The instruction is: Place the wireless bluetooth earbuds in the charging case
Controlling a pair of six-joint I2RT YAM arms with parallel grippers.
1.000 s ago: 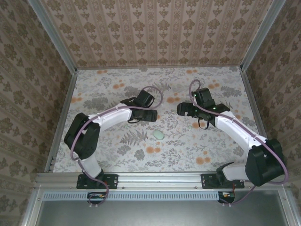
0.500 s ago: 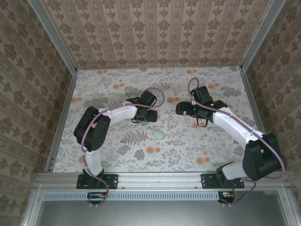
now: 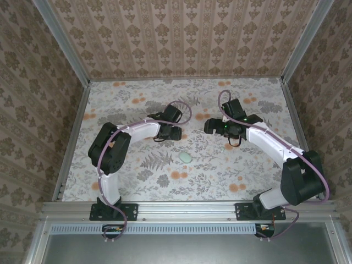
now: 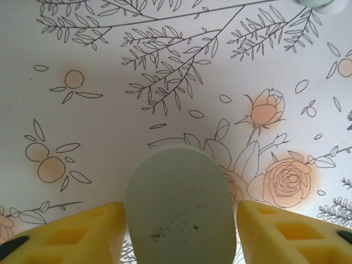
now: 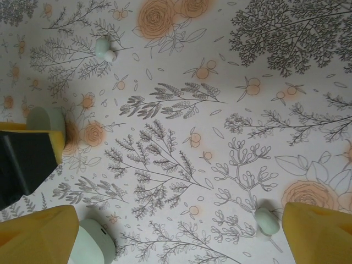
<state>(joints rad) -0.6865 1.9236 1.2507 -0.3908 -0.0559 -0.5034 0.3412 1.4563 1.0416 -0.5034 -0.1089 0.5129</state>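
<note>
A mint-green charging case [image 3: 186,158] lies on the floral table between the arms, and its end [image 5: 91,247] sits beside my right gripper's left finger. My left gripper [image 3: 176,133] [image 4: 179,231] straddles a pale green rounded oval piece [image 4: 176,206] of the same colour. The left pad touches it and a thin gap remains at the right pad. I cannot tell whether this piece is a lid or a body. One earbud [image 5: 104,48] lies beyond it and shows as an earbud [image 4: 316,4] at the frame's top edge. Another earbud [image 5: 268,221] lies just inside the right finger of my open right gripper [image 3: 212,126] [image 5: 179,236].
Patterned walls and a metal frame [image 3: 74,137] enclose the table [image 3: 231,176] on three sides. Both arms' cables [image 3: 184,107] loop above the wrists. Bare cloth lies between and in front of the grippers.
My left gripper's jaws have narrowed around the pale green piece and the left arm's elbow has drawn in. The right gripper has edged slightly left. The case on the table has stayed put.
</note>
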